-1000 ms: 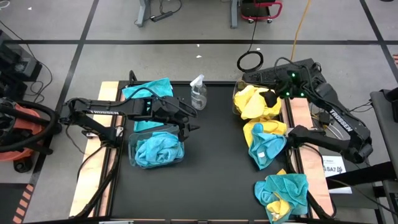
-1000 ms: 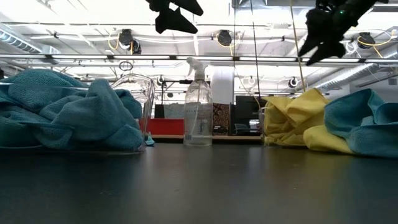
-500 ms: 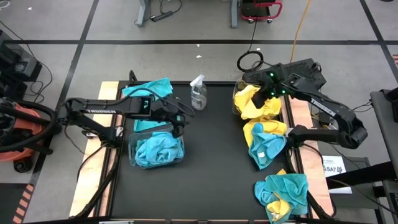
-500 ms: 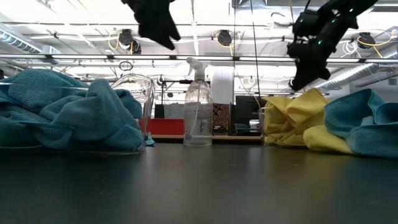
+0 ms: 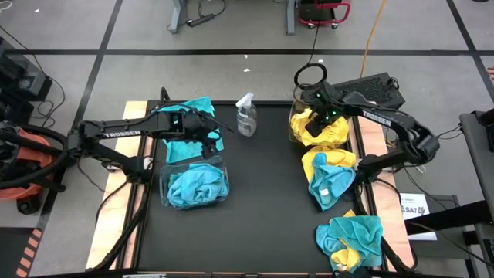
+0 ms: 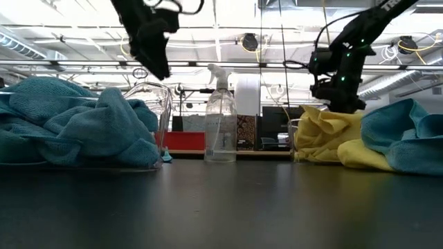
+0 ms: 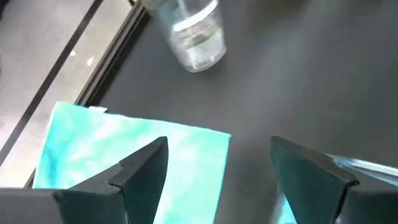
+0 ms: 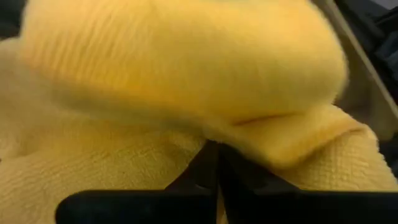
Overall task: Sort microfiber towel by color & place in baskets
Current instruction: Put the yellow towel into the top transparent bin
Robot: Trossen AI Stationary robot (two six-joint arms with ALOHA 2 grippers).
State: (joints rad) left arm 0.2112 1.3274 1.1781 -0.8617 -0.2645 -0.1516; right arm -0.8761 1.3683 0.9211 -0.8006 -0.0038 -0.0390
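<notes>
High view: straight down over the whole table (image 5: 255,193), far off. Low view: level at the table top, facing the room behind. Shared by both: spray bottle (image 5: 245,116) and yellow towels (image 5: 320,127). Left wrist view: near, tilted down past own fingers (image 7: 140,171) onto bottle and mat. Right wrist view: pressed close against yellow cloth.

The right gripper (image 5: 316,117) has come almost straight down onto the yellow towels (image 5: 320,127) in the far basket, its fingers closing, seemingly against the cloth, while the left gripper (image 5: 211,139), fingers apart, has drawn back from over the blue-filled basket (image 5: 194,185) toward the flat teal towel (image 5: 185,112).
</notes>
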